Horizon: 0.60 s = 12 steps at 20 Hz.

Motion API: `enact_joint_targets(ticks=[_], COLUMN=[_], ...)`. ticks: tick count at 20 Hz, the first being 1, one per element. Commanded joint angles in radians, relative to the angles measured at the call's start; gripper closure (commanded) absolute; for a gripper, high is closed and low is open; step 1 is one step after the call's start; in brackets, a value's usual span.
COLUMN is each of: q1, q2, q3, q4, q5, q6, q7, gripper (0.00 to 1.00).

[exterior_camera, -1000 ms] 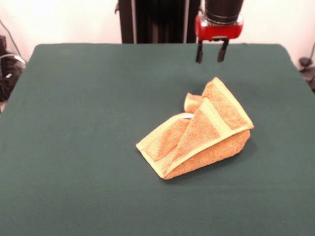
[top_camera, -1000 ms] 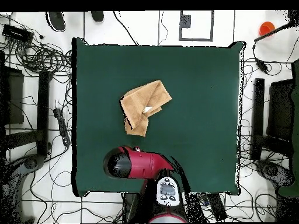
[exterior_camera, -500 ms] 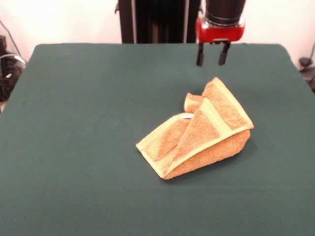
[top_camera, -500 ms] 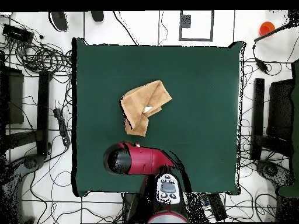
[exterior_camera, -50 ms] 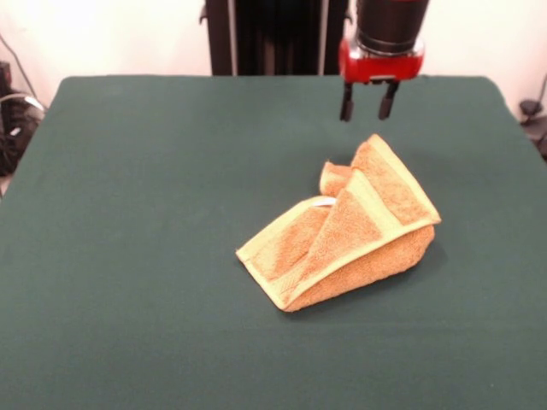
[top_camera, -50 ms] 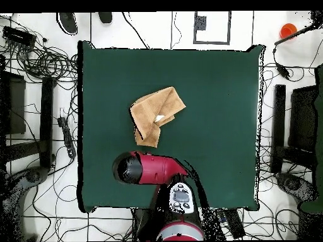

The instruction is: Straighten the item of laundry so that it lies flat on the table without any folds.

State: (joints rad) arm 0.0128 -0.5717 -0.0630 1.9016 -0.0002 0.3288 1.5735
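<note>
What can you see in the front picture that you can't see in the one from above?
Only the front view shows the hand, its two fingers apart and empty, hanging above the table behind the towel. Only the overhead view shows the floor cables around the table and the arm's red top. Both show the folded towel on the green table.

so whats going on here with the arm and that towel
A red and black robot arm hangs its gripper open above the green table, just behind a crumpled orange-tan towel. The towel lies folded over itself, one flap across the rest, and nothing touches it. It is not yet flattened.
</note>
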Motion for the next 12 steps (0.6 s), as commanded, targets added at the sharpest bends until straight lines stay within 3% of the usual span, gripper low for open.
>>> enact_joint_targets(ticks=[1, 12], q1=[0.013, 0.016], q2=[0.021, 0.026], q3=[0.035, 0.035], q4=[-0.065, -0.086], q5=[-0.026, -0.036], q6=[0.106, 0.140], q7=[0.095, 0.084], gripper=[0.00, 0.00])
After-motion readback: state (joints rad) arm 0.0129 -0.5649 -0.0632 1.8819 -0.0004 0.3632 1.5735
